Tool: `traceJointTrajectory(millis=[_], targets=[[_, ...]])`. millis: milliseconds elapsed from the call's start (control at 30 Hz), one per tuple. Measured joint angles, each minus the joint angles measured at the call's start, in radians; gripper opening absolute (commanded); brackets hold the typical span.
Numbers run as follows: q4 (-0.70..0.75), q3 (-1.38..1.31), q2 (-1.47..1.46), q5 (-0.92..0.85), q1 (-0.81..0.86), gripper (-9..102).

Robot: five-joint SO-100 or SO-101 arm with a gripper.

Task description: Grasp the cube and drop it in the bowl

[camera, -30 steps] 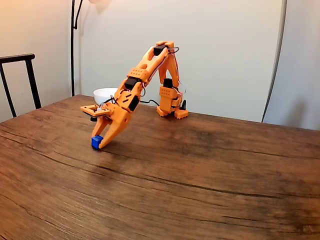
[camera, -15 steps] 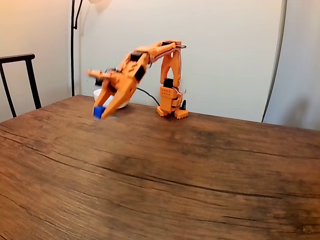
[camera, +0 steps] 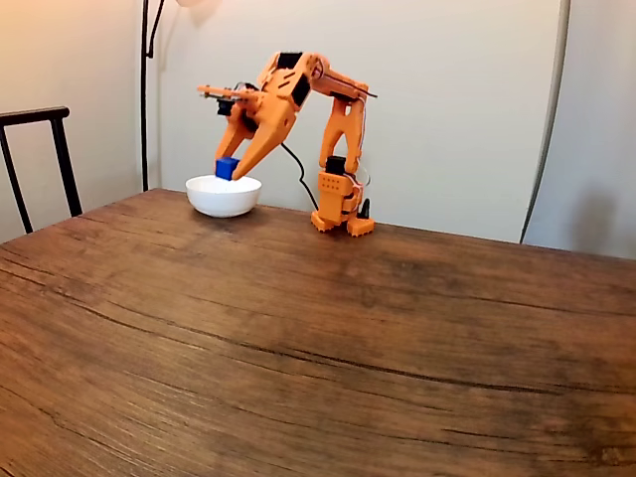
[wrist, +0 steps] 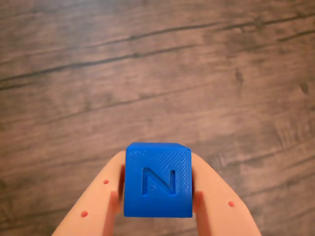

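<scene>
The big brown wooden table had dark wavy lines. A white bowl and the orange arm's base sat at its far edge.

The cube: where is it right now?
In the fixed view, the cube is clamped in the gripper, held in the air in front of the bowl, left of the arm's base.

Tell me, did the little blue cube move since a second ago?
Yes. In the fixed view the cube, clamped in the tool, has gone up off the table and back toward the wall, and now hangs in front of the white bowl.
</scene>
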Motion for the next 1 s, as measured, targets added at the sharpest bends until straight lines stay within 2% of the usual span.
traceJointTrajectory(millis=[200,433,600,767,1000], targets=[[0.218,-0.106,0.008,-0.046,0.032,1],[0.394,-0.179,0.008,-0.052,0.126,1],[0.52,-0.227,0.008,0.035,0.249,1],[0.581,-0.244,0.008,0.147,0.397,1],[0.595,-0.244,0.008,0.299,0.641,1]])
